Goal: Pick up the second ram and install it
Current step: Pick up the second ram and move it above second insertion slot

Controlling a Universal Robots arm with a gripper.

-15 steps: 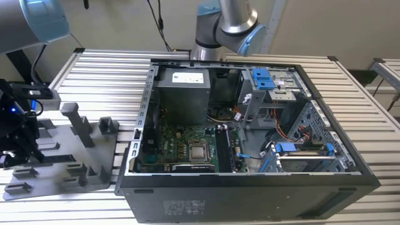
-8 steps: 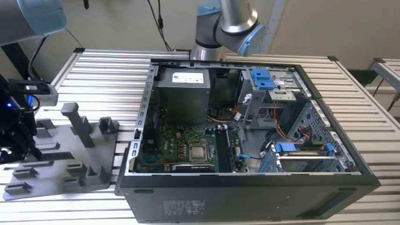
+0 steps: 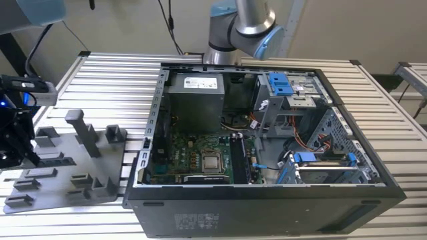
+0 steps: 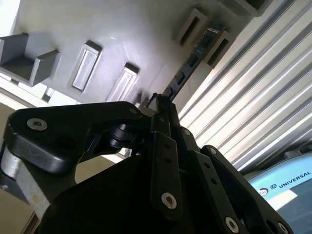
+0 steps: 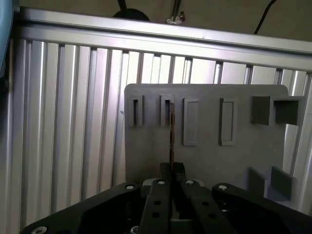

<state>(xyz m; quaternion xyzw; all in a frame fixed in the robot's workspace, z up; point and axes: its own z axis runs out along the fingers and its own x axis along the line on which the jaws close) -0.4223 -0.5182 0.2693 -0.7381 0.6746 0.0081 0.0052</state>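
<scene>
A robotics lab set up for computer-assembly trials. The landmark is a black desktop computer case (image 3: 267, 205), lying open, with a green circuit board (image 3: 193, 157) bare inside it. The case sits on a ribbed aluminium counter (image 3: 120, 75) rather than on any office desk. Behind the case rises a silver robot arm with pale blue joint caps (image 3: 243, 30), and black cables (image 3: 170, 25) hang down a plain beige wall (image 3: 120, 25) beyond it. Beside the case, toward the exterior view's left, lies a grey plastic tray with upright posts and slots (image 3: 63, 150) — a parts fixture. In the first wrist view the black pincer (image 5: 171, 168) is closed on a thin dark ram stick (image 5: 171, 131) at that tray.
</scene>
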